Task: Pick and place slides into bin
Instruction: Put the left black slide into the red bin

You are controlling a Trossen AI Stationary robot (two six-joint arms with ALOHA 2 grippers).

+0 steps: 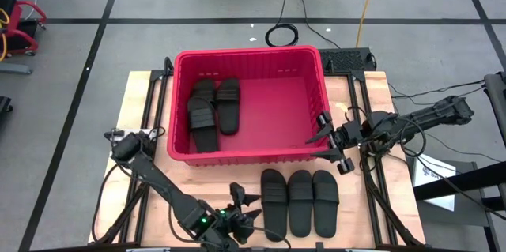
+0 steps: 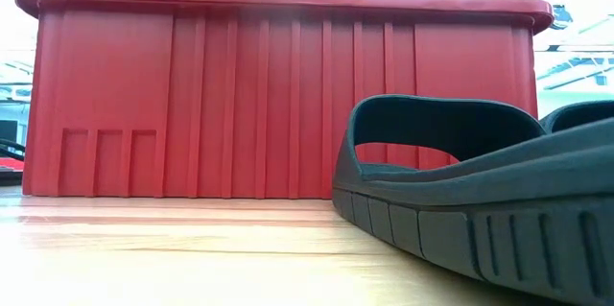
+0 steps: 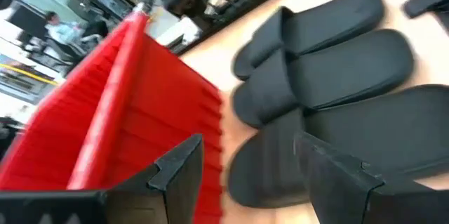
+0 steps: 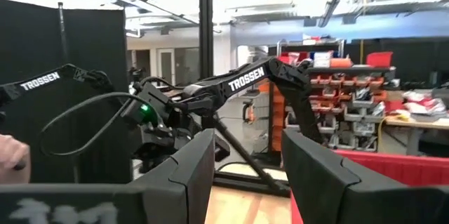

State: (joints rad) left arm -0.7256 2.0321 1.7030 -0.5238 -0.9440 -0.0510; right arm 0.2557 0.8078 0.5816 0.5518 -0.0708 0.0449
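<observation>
Three black slides [image 1: 300, 201] lie side by side, soles down, on the wooden table in front of the red bin [image 1: 312, 62]. They also show in the left wrist view [image 3: 330, 69] and the low view [image 2: 460, 181]. Three more slides [image 1: 207, 114] lie in the bin's left part. My left gripper [image 1: 247, 202] is open and empty just left of the row on the table [image 3: 245, 147]. My right gripper [image 1: 328, 143] is open and empty at the bin's near right corner, and it points toward the table's left [image 4: 249, 143].
The bin's near wall [image 2: 269, 105] stands just behind the row of slides. Black frame rails run along the table's edges [image 1: 371, 197]. Cables and a paper [image 1: 431, 174] lie at the right. A person [image 3: 52, 24] shows in the room beyond, and a hand [image 4: 8, 157] at the picture's edge.
</observation>
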